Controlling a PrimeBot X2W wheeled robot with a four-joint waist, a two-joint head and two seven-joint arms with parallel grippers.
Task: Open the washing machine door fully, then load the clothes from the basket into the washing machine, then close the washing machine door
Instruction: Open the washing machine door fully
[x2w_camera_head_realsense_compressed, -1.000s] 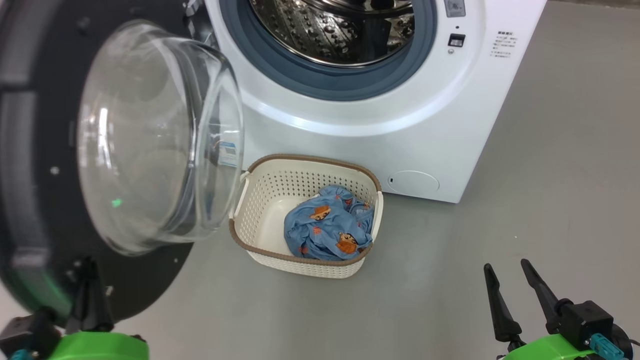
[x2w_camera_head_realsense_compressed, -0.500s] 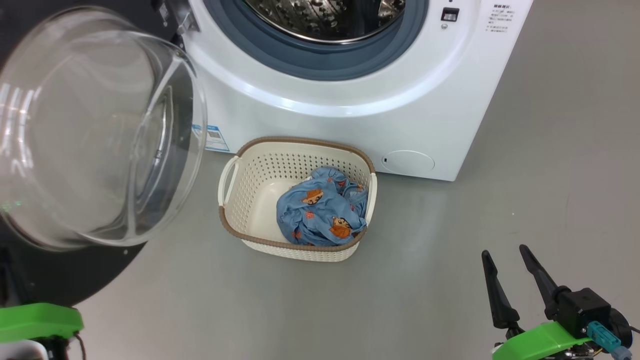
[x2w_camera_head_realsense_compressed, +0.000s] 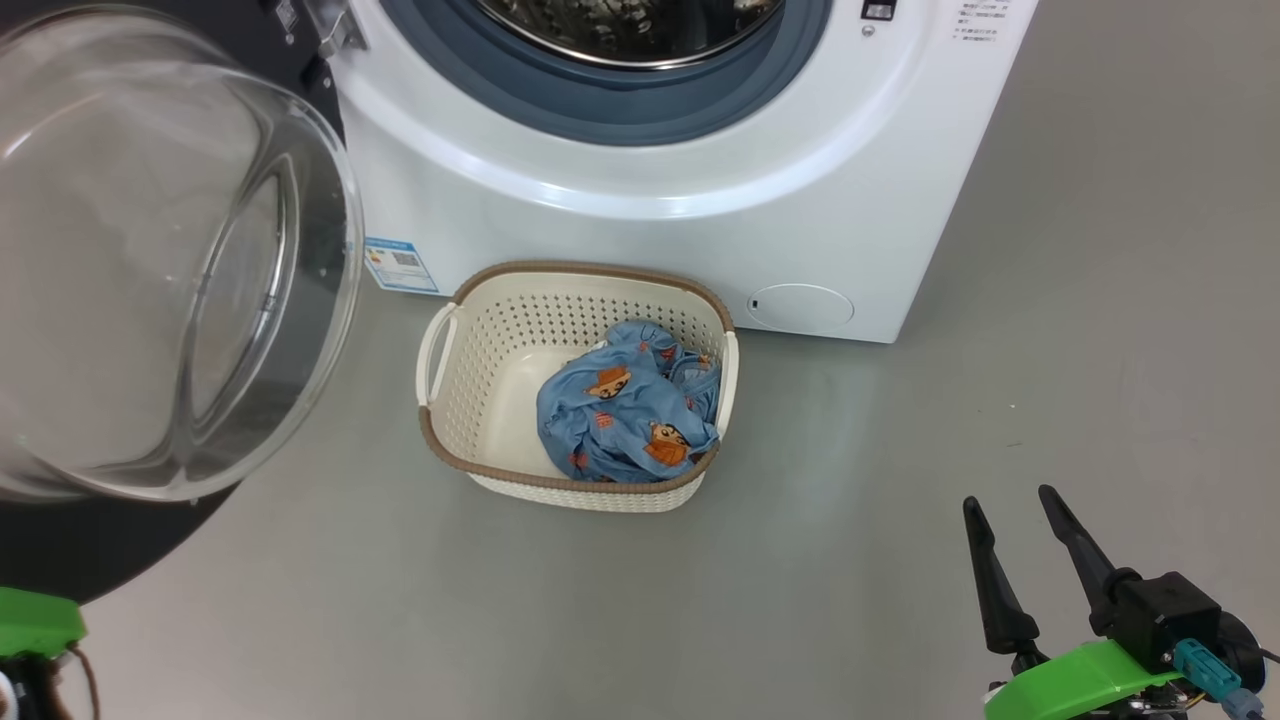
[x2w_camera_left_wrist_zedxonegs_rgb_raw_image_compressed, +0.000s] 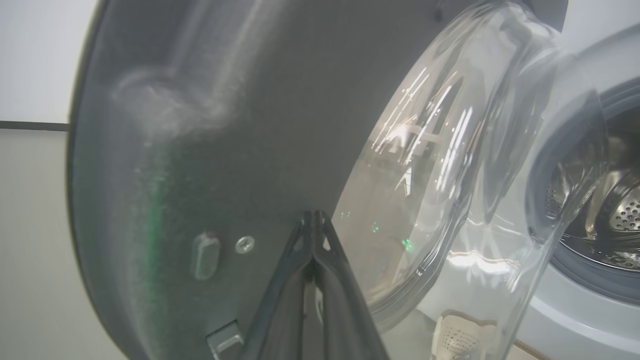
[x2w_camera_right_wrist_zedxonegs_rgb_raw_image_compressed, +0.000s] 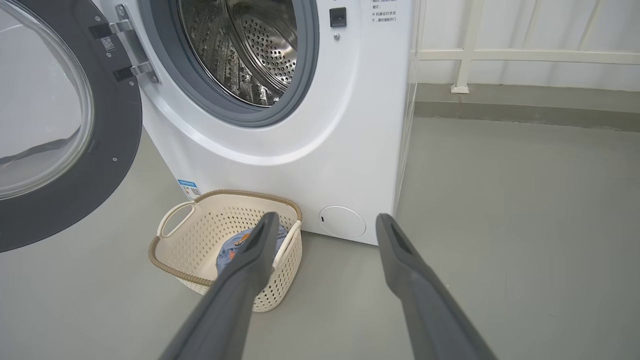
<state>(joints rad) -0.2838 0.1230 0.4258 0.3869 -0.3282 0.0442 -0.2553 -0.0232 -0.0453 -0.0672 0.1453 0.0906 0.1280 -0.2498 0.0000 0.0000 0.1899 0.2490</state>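
The white washing machine (x2w_camera_head_realsense_compressed: 650, 200) stands with its steel drum (x2w_camera_right_wrist_zedxonegs_rgb_raw_image_compressed: 250, 45) exposed. Its door (x2w_camera_head_realsense_compressed: 150, 260) hangs swung out to the left, the glass bowl bulging toward me. On the floor in front sits the cream basket (x2w_camera_head_realsense_compressed: 450, 400), holding the light blue clothes (x2w_camera_head_realsense_compressed: 625, 415) in a bundle. My left gripper (x2w_camera_left_wrist_zedxonegs_rgb_raw_image_compressed: 313, 220) is shut and empty, its tips close to the black inner face of the door (x2w_camera_left_wrist_zedxonegs_rgb_raw_image_compressed: 200, 125). Low at the right, my right gripper (x2w_camera_head_realsense_compressed: 1007, 497) is open with nothing in it, apart from the basket (x2w_camera_right_wrist_zedxonegs_rgb_raw_image_compressed: 170, 262) and the clothes (x2w_camera_right_wrist_zedxonegs_rgb_raw_image_compressed: 232, 250).
Bare grey floor (x2w_camera_head_realsense_compressed: 1000, 380) spreads to the right of the machine and in front of the basket. A white railing (x2w_camera_right_wrist_zedxonegs_rgb_raw_image_compressed: 500, 55) runs along the wall behind. A blue label sticker (x2w_camera_head_realsense_compressed: 400, 265) and a round flap (x2w_camera_head_realsense_compressed: 800, 305) sit low on the machine's front.
The door has swung further out to the left, away from the basket. The head camera has shifted, and the left gripper's fingers have left its picture. The right gripper has kept its place.
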